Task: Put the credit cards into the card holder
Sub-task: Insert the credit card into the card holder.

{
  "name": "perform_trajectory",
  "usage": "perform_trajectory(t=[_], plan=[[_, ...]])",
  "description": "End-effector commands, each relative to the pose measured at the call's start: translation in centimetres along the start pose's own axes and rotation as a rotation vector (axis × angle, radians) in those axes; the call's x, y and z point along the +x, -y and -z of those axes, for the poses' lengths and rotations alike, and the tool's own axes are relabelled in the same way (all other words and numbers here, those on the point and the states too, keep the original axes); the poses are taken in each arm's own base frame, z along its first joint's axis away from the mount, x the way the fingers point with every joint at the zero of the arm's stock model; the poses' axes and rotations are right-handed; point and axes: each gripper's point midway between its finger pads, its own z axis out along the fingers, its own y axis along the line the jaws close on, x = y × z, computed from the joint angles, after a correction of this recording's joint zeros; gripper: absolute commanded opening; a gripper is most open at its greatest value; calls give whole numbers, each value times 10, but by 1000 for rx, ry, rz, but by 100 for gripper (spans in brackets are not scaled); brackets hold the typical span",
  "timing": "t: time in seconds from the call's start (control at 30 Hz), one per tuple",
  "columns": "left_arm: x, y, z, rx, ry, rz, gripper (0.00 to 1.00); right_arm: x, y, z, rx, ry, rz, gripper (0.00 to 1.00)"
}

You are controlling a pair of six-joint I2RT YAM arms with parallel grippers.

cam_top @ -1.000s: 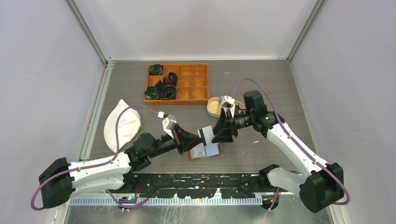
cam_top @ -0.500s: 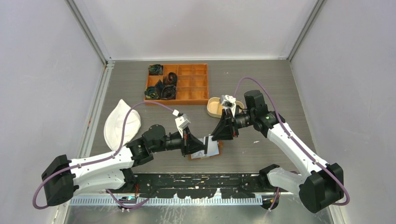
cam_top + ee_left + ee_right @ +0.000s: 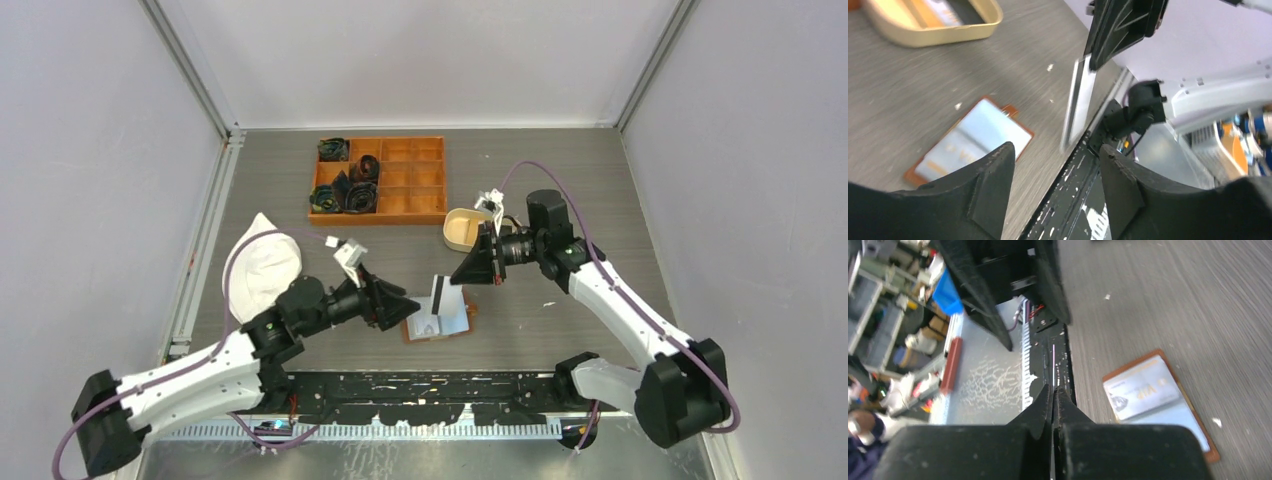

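The brown card holder lies open on the table near the front edge, with a white-grey credit card and a light blue one lying on it. My right gripper is shut on the top edge of another white-grey credit card with a dark stripe, which hangs upright just above the holder. In the right wrist view this card shows only as a thin line between the closed fingertips. My left gripper stands open and empty just left of that card, not touching it.
An orange compartmented box with dark rolled items stands at the back. A beige oval tray sits behind the right gripper. A white cloth-like object lies at the left. A black rail runs along the near edge.
The left gripper has let go of the striped card and drawn back to the left. The right gripper has shut on that card and now holds it alone.
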Motion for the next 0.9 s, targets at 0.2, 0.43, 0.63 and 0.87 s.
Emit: perform_trajectory(t=[0.2,0.43,0.63,0.87], plan=[[38,-57,33,-247,72,332,52,26,96,-1,292,4,-456,1],[41,-58,14,-228,65,372,36,63,125,1,396,-30,-586,1],[59,-81,-3,-323,3,355,37,83,143,7,450,-59,-636,1],[66,-102,-5,-426,-30,269,55,95,151,-2,408,-73,-676,1]])
